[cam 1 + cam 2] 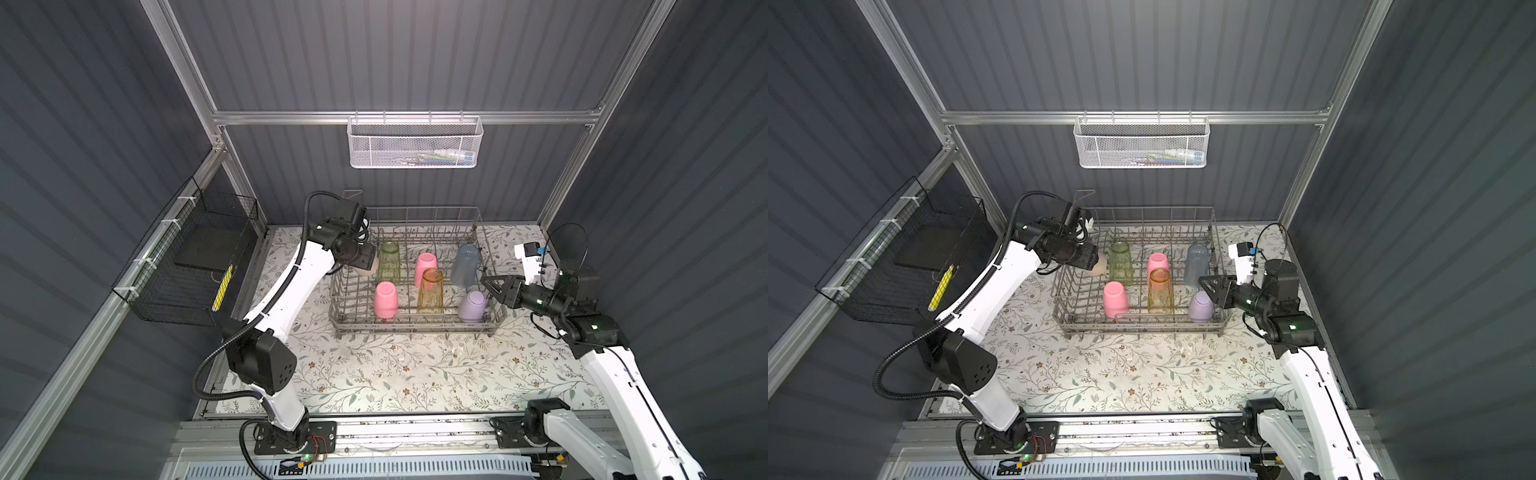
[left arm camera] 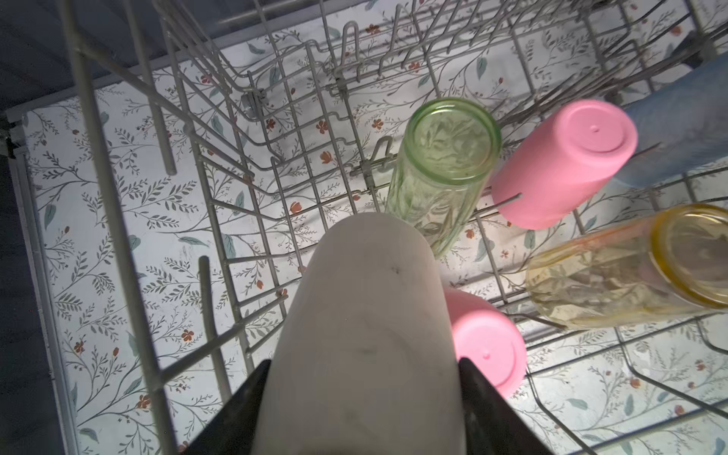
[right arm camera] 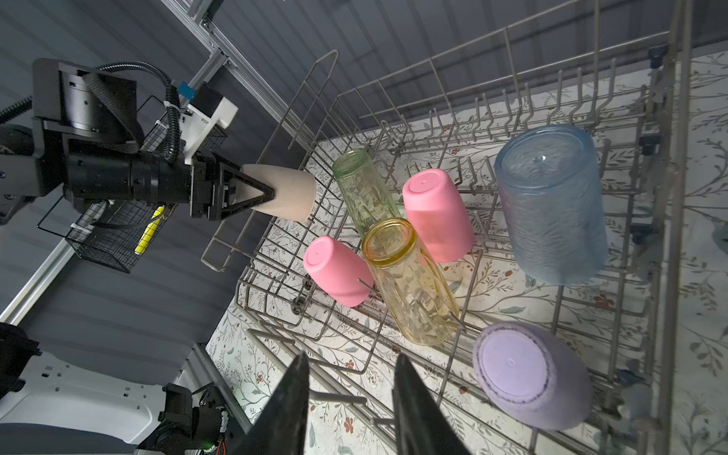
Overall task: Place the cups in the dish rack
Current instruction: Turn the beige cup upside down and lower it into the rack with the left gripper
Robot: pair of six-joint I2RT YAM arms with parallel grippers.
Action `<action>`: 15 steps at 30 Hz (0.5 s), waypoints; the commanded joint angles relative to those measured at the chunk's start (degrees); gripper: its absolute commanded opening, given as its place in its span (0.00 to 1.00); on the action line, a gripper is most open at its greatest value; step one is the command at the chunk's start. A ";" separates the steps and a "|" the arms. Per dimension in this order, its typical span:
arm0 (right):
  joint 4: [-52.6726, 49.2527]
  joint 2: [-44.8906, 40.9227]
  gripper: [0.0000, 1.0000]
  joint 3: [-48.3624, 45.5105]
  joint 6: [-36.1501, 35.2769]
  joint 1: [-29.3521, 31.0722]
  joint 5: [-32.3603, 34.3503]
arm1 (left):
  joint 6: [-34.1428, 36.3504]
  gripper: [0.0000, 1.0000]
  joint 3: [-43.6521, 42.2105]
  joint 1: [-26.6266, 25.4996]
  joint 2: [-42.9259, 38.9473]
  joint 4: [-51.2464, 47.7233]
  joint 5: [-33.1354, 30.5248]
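Floral tabletop (image 1: 415, 374), dish rack (image 1: 415, 328) at the back — left gripper (image 3: 270, 194) clamps the beige cup (image 2: 366, 299) sideways over the rack's left end, long axis near level, free end toward the green cup (image 1: 388, 262). Bottoms-up inside: green, two pink cups (image 1: 385, 299), amber cup (image 1: 431, 291), grey-blue cup (image 1: 466, 266), lilac cup (image 1: 472, 305). Right gripper (image 3: 350, 356) parted, empty.

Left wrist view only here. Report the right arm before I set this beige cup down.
Observer: The right gripper is open and empty, at the dish rack's right side.
Operator: Name any cup I'm missing.
Observer: A lilac cup, base up and tilted, in the rack's near right corner, beside that gripper.
Operator: Give my cup's pose from outside.
Observer: The left gripper holds the beige cup roughly horizontal at the rack's left side.
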 commanded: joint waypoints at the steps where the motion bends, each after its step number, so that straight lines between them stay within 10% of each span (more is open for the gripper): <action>1: -0.39 0.45 0.38 -0.72 -0.97 -0.33 -0.88 | 1.08 0.47 2.50 0.08 1.45 -1.65 -1.97; 15: -0.48 -0.25 0.38 -1.86 -1.59 -0.63 0.50 | -1.42 0.50 6.45 -1.06 9.44 -4.70 -9.65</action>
